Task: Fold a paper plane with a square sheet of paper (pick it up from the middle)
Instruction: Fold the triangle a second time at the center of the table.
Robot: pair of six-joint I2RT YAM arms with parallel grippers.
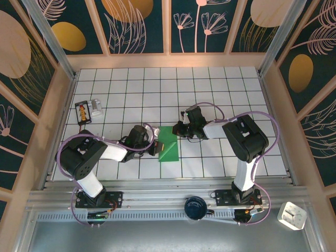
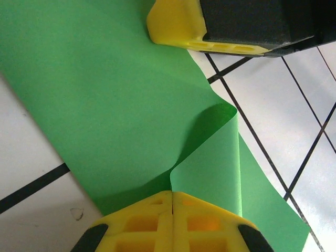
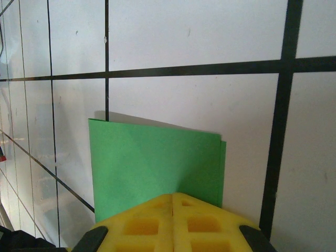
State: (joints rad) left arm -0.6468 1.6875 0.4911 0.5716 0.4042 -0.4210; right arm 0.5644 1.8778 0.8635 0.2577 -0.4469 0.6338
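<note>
**Work surface.** A white tiled table (image 1: 210, 94) with black grid lines is seen inside a walled enclosure.

**Paper.** The green paper (image 1: 169, 146) lies on the table in the near-centre region, between the two arms. In the top view it appears as an upright rectangle, with a lighter triangular area in its lower half. In the left wrist view, the paper (image 2: 105, 105) lies flat for the most part. One flap (image 2: 215, 157) is raised and curled over, and a shadow is cast beneath it. In the right wrist view, the paper (image 3: 152, 163) is seen doubled: a second layer projects slightly along the right-hand edge.

**Left gripper.** The left gripper (image 1: 156, 148) is located at the left edge of the paper. Its yellow fingers are closed fully against each other (image 2: 172, 195), and the lower corner of the raised flap is met by the tips. It cannot be determined whether any paper is pinched in the seam.

**Right gripper.** The right gripper (image 1: 179, 130) is located at the far right corner of the paper. Its fingers are likewise closed together (image 3: 173, 198), with the tips placed at the paper's edge. A grip on the paper cannot be confirmed. One of its yellow fingers (image 2: 176, 26) is also visible over the paper in the left wrist view.

**Other items.** A black-and-orange device (image 1: 83, 112) lies at the left of the table, well apart from the paper.
</note>
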